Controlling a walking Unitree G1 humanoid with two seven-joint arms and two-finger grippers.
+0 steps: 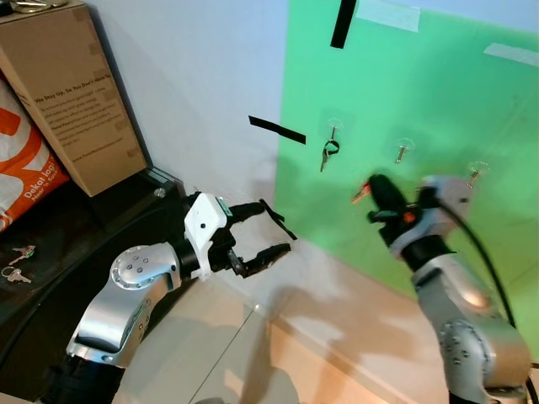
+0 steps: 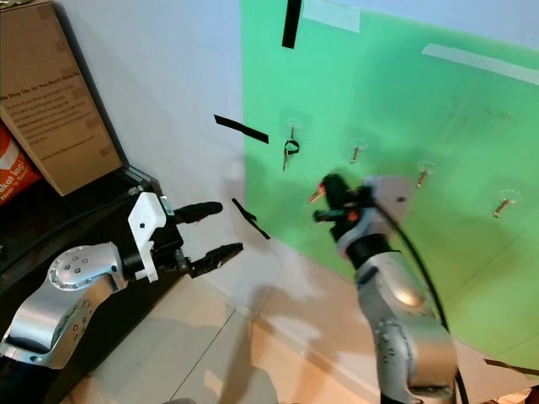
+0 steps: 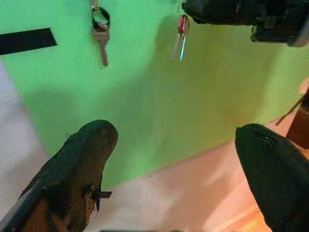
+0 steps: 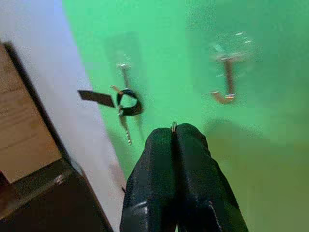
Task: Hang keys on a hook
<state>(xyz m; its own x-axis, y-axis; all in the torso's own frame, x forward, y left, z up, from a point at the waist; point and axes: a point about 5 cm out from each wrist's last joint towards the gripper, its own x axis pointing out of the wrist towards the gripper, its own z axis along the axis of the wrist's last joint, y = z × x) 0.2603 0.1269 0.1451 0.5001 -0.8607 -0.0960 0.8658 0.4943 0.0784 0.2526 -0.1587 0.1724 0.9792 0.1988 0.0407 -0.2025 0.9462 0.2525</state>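
The right gripper (image 1: 376,187) has its jaws closed on a small bunch of keys with a red tag (image 3: 180,35), held just below and to the left of the bare middle clear-backed metal hook (image 1: 402,151) on the green wall panel (image 1: 438,101). A dark key (image 1: 327,153) already hangs on the neighbouring hook (image 1: 333,128). The left gripper (image 1: 259,231), jaws spread open and empty, hovers lower and farther from the hooks.
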